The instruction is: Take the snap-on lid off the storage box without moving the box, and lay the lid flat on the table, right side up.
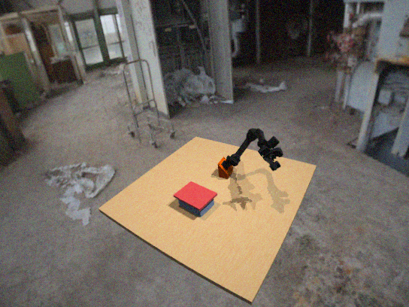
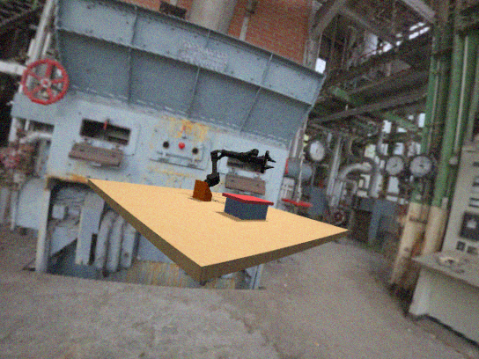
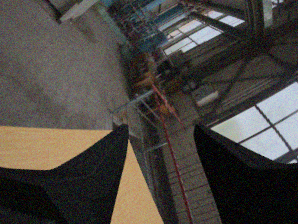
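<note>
The red lid sits flat on top of the blue storage box and overhangs its sides. The box stands upright on the wooden table. My gripper is open, with nothing between the fingers. It hangs in the air above the table, off to the right of the box in the top view and well away from the lid. The wrist view shows neither the lid nor the box.
The arm's orange base block stands on the table behind the box in the top view. The arm bends from it out to the right there. A table edge shows at the lower left of the wrist view.
</note>
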Tool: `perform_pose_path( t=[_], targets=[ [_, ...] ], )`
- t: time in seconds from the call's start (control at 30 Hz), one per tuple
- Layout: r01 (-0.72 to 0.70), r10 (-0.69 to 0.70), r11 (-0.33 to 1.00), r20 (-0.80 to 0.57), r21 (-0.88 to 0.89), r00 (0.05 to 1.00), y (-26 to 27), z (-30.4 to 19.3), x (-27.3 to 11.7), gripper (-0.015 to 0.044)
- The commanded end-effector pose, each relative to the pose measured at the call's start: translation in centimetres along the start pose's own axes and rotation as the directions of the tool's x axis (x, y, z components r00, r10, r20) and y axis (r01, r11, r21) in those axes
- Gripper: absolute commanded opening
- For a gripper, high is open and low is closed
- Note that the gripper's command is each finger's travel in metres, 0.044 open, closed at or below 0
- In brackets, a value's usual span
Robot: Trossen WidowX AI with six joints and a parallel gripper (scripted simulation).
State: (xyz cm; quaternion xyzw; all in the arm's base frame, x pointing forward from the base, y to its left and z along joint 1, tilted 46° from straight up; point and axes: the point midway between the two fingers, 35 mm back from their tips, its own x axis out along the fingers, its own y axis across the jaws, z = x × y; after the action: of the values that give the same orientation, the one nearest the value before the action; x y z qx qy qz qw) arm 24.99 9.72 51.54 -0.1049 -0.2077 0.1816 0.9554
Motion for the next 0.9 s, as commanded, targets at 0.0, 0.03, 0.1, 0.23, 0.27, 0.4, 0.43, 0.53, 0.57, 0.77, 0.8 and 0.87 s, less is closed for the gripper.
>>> perform_pose_path(
  t=[0.0, 0.03, 0.1, 0.23, 0.27, 0.4, 0.43, 0.53, 0.57, 0.77, 0.8, 0.87],
  targets=[
    [0.022, 0.014, 0.981, -0.184, 0.193, 0.983, -0.9, -7.4, 1.4, 0.0235],
    [0.025, 0.014, 0.979, -0.191, 0.201, 0.981, -1.0, -7.7, 1.4, 0.0235],
    [0.053, 0.016, 0.961, -0.248, 0.272, 0.969, -1.5, -10.0, 1.5, 0.0235],
    [0.178, 0.023, 0.869, -0.398, 0.462, 0.917, -3.1, -16.5, 0.8, 0.0235],
    [0.212, 0.025, 0.841, -0.427, 0.498, 0.904, -3.5, -17.8, 0.5, 0.0235],
    [0.323, 0.033, 0.737, -0.509, 0.594, 0.86, -4.6, -21.6, -0.7, 0.0235],
    [0.368, 0.037, 0.69, -0.538, 0.623, 0.842, -5.0, -23.0, -1.3, 0.0235],
    [0.525, 0.055, 0.491, -0.626, 0.695, 0.778, -6.3, -27.4, -3.7, 0.0235],
    [0.564, 0.06, 0.43, -0.646, 0.705, 0.761, -6.7, -28.6, -4.4, 0.0235],
    [0.73, 0.101, 0.055, -0.731, 0.681, 0.675, -7.9, -33.8, -8.9, 0.0235],
    [0.755, 0.114, -0.054, -0.747, 0.654, 0.655, -8.1, -35.0, -10.2, 0.0235],
    [0.773, 0.141, -0.274, -0.771, 0.573, 0.621, -8.4, -37.1, -12.9, 0.0235]
  ],
)
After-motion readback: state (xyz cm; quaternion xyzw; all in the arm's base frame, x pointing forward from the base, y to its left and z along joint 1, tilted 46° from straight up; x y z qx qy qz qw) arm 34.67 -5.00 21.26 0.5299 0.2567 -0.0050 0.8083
